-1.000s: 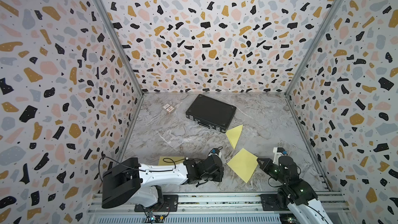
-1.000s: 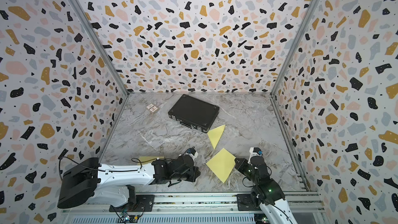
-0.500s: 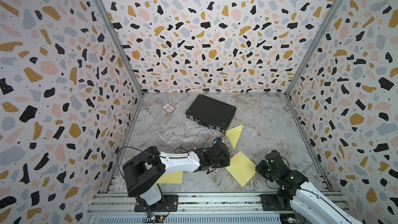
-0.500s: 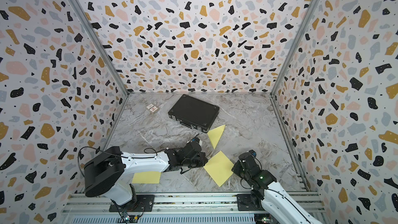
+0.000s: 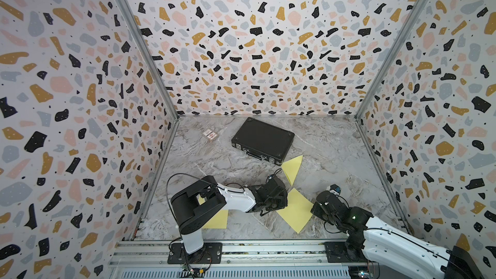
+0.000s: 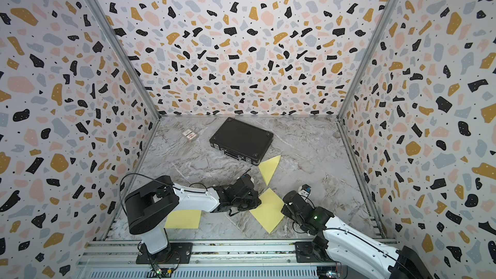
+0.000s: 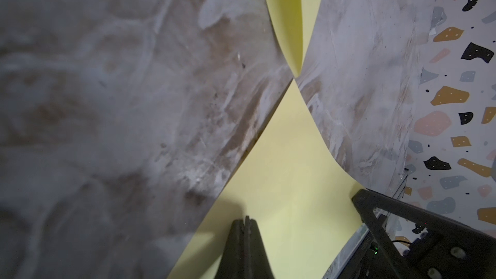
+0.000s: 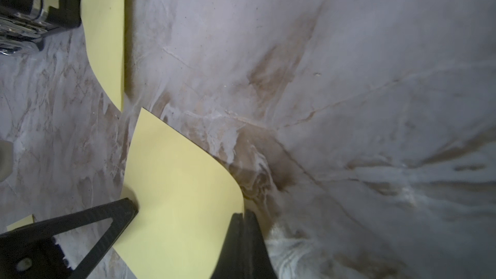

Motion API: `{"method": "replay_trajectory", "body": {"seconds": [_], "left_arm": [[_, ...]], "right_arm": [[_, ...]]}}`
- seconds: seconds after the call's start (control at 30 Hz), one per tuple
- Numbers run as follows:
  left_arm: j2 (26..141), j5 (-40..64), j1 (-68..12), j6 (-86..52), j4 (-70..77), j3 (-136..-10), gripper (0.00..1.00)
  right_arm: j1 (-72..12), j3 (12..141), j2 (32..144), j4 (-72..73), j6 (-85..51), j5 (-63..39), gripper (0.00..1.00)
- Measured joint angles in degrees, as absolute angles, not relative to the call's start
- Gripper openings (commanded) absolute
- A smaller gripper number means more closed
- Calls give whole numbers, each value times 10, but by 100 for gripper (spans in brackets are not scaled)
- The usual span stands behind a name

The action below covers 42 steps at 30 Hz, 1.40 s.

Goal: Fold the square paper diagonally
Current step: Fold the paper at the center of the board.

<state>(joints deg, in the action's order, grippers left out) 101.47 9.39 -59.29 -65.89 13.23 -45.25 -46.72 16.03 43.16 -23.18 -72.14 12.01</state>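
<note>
The square paper (image 5: 296, 212) (image 6: 268, 210) is a pale yellow sheet lying on the marble floor with its right corner bent up, standing on a corner like a diamond. My left gripper (image 5: 280, 206) (image 7: 245, 220) is shut, its tips resting over the sheet's left corner with nothing between them. At the sheet's right corner sits my right gripper (image 5: 314, 208) (image 8: 243, 214), also shut, tips at the paper's edge. The right wrist view also shows the left gripper (image 8: 126, 208) touching the sheet's opposite side. The paper's far corner (image 7: 295, 81) nearly meets a folded yellow triangle (image 5: 294, 169).
A black case (image 5: 263, 140) lies at the back centre, just behind the triangle. A small card pack (image 5: 210, 135) lies at the back left. Another yellow sheet (image 5: 217, 220) lies partly under the left arm at the front. Patterned walls close three sides; a rail runs along the front.
Both arms have come in from the front rail to the square paper, left gripper to its left corner, right gripper to its right corner. The sheet has slid slightly nearer.
</note>
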Motion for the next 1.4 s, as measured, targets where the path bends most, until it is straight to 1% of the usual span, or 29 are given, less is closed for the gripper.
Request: {"method": "replay_trajectory", "body": {"seconds": [0.1, 0.13, 0.17, 0.27, 0.37, 0.43, 0.5, 0.57, 0.63, 0.8, 0.93, 1.1, 1.27, 1.33, 1.4], "left_arm": [[1015, 96, -593, -656, 143, -447, 0], [1015, 95, -593, -653, 145, -445, 0], [1015, 94, -593, -649, 146, -445, 0], [1013, 86, -595, -628, 141, -445, 0], [1005, 80, -599, -610, 141, -434, 0], [995, 76, -599, -603, 140, -424, 0], [988, 74, -601, -596, 140, -415, 0], [985, 71, -602, -593, 140, -412, 0], [985, 69, -604, -590, 140, -412, 0], [984, 58, -609, -588, 140, -412, 0], [984, 54, -611, -587, 140, -412, 0], [982, 51, -612, -585, 138, -411, 0], [982, 50, -614, -585, 138, -411, 0], [982, 50, -615, -585, 138, -411, 0], [982, 49, -616, -585, 138, -411, 0]], "right_arm": [[-468, 171, 423, -246, -699, 111, 41], [-468, 177, 419, -254, -691, 110, 48], [-468, 188, 412, -265, -672, 106, 52], [-468, 220, 391, -290, -613, 95, 61], [-465, 246, 393, -306, -557, 77, 62], [-454, 260, 417, -314, -526, 54, 62], [-434, 273, 456, -328, -501, 31, 63], [-411, 277, 489, -331, -486, 11, 65], [-388, 276, 503, -339, -476, -7, 67], [-345, 256, 479, -344, -471, -53, 67], [-338, 222, 464, -329, -488, -93, 67], [-337, 196, 478, -293, -510, -130, 64], [-337, 189, 488, -266, -522, -140, 55], [-337, 186, 485, -261, -525, -139, 49], [-337, 181, 481, -258, -528, -138, 48]]}}
